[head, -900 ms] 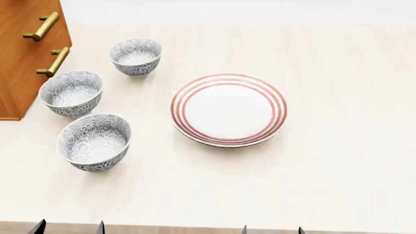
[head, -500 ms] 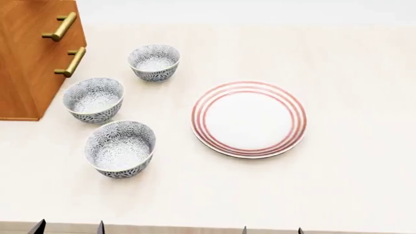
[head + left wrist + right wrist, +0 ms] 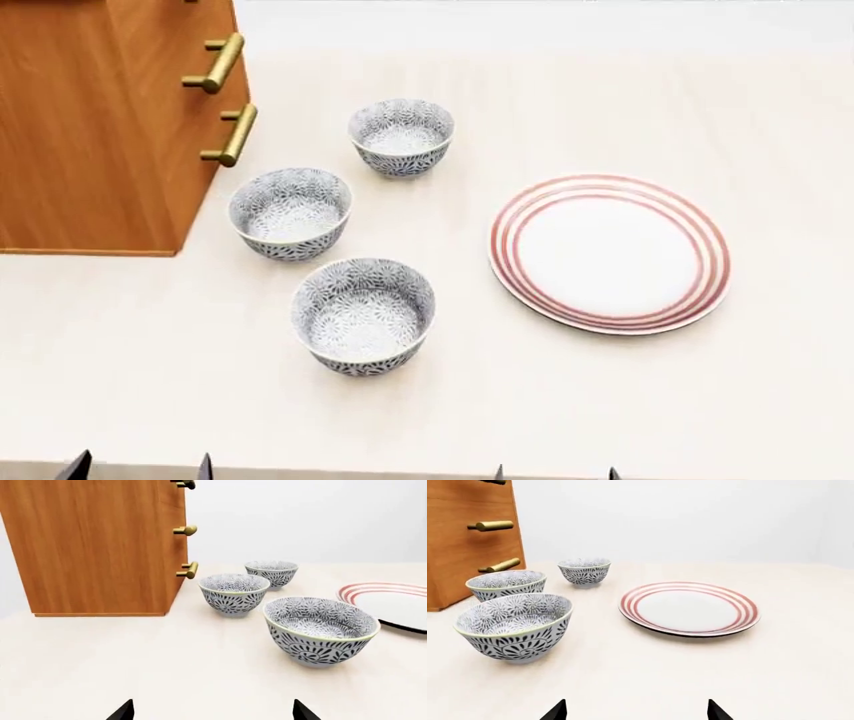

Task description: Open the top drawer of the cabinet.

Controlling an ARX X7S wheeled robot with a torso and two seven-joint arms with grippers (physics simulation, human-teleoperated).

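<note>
Cabinet [image 3: 94,130] | drawers shut | left hand [image 3: 212,711] apart, open

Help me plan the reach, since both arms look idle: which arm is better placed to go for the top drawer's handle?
Left, probably. The cabinet stands at the far left of the table, on the left gripper side. The right gripper faces the plate and would have to cross the three bowls. Both are open and empty.
</note>
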